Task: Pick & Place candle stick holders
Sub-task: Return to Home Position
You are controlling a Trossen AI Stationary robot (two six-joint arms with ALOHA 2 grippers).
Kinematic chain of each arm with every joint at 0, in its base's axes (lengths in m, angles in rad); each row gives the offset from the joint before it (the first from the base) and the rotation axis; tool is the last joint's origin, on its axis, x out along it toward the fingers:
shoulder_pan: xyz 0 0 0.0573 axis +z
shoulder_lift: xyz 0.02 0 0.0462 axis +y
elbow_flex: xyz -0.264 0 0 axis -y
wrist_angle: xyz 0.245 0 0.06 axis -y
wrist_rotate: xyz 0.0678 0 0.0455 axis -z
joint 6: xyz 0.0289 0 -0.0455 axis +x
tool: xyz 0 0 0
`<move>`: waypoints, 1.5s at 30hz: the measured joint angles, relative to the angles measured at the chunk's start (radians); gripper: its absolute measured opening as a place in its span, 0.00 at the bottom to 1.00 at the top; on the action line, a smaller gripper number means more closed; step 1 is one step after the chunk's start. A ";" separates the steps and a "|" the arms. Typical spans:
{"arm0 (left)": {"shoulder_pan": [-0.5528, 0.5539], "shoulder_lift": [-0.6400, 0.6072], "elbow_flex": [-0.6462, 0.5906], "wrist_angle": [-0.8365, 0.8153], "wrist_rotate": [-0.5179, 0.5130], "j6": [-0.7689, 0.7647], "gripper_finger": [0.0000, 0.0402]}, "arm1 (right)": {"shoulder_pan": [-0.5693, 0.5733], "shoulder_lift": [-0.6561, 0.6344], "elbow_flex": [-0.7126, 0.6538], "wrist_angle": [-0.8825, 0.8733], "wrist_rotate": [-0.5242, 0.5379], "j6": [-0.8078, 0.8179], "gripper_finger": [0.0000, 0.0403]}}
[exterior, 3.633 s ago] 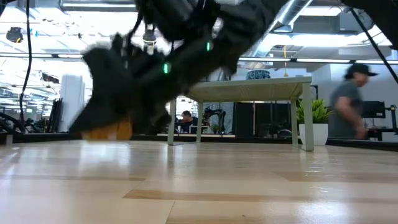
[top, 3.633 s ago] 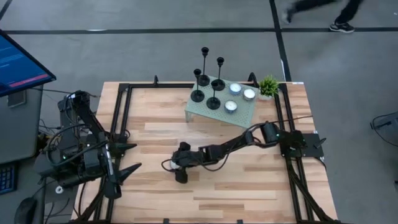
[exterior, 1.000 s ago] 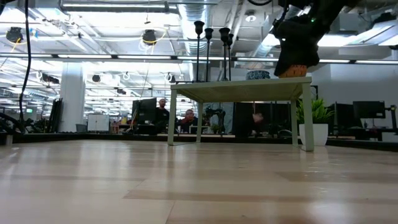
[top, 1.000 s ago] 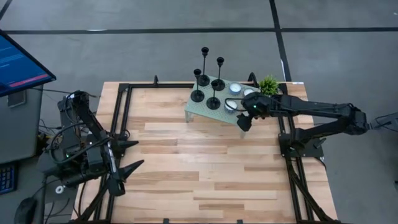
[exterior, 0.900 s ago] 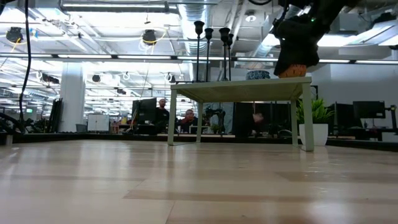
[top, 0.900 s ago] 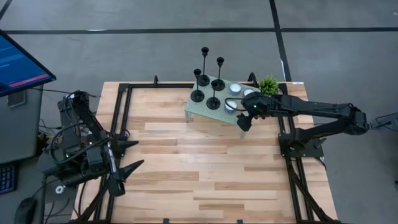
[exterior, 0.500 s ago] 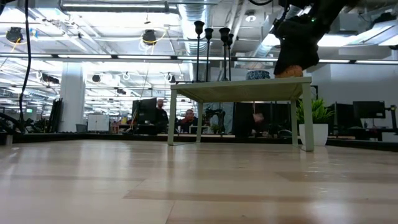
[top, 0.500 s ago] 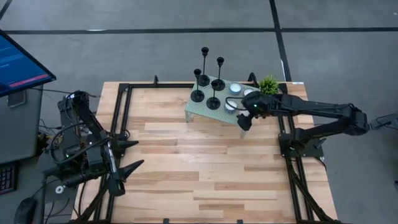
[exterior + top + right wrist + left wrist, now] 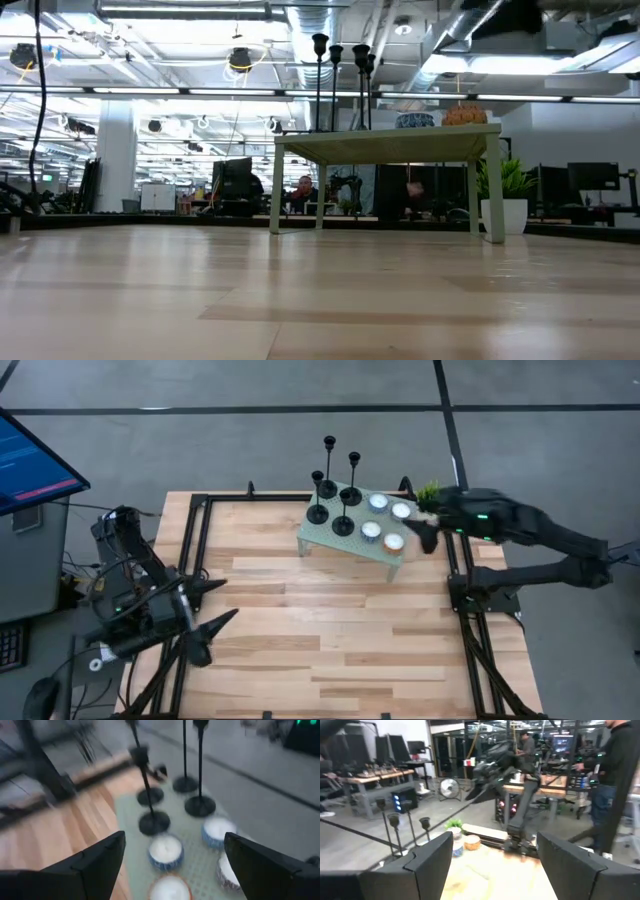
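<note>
1. Candle stick holders (image 9: 343, 526), four of matte black metal with round flat bases, thin stems and small cup tops, stand upright and close together on the left half of a small pale green shelf (image 9: 316, 536).
2. That shelf stands on its legs at the far edge of the light wooden plank tabletop (image 9: 300, 650), nearer the far right corner. Black metal rails (image 9: 195, 540) run along the tabletop's left, far and right edges.
3. The shelf's right half carries three white-topped round candles (image 9: 370, 530). A round orange candle (image 9: 393, 542) sits at its near right corner. A small green plant (image 9: 430, 491) sits just beside the shelf, at the tabletop's far right corner.
4. The right gripper (image 9: 174, 837) hangs just off the shelf's right edge, over the tabletop's right edge, with its fingers spread wide and nothing between them.
5. The left gripper (image 9: 495, 835) is over the tabletop's left edge, toward the near left corner, its fingers also wide apart and empty.
6. A grey floor (image 9: 250, 440) with dark lines surrounds the table, and a blue-lit screen (image 9: 30, 460) stands beyond the left edge. The low view shows an open office with ceiling lights and desks. A person in a dark top (image 9: 610, 775) stands in the left wrist view.
7. In the low view the shelf top hides the holders' bases, and only the stems and cups rise above it. Only part of the right gripper shows there, blurred at the top right edge. The right wrist view cuts off some holder tops.
</note>
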 joint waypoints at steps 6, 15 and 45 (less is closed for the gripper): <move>0.176 -0.127 -0.156 -0.004 0.320 -0.110 0.71 | 0.092 -0.191 -0.001 0.001 0.089 0.038 0.82; 0.392 -0.554 -0.460 -0.044 0.656 -0.361 0.69 | 0.182 -0.342 -0.043 0.000 0.129 0.069 0.81; 0.393 -1.037 -1.049 -0.086 0.891 -0.570 0.18 | 0.406 -0.529 -1.033 0.956 0.127 0.294 0.81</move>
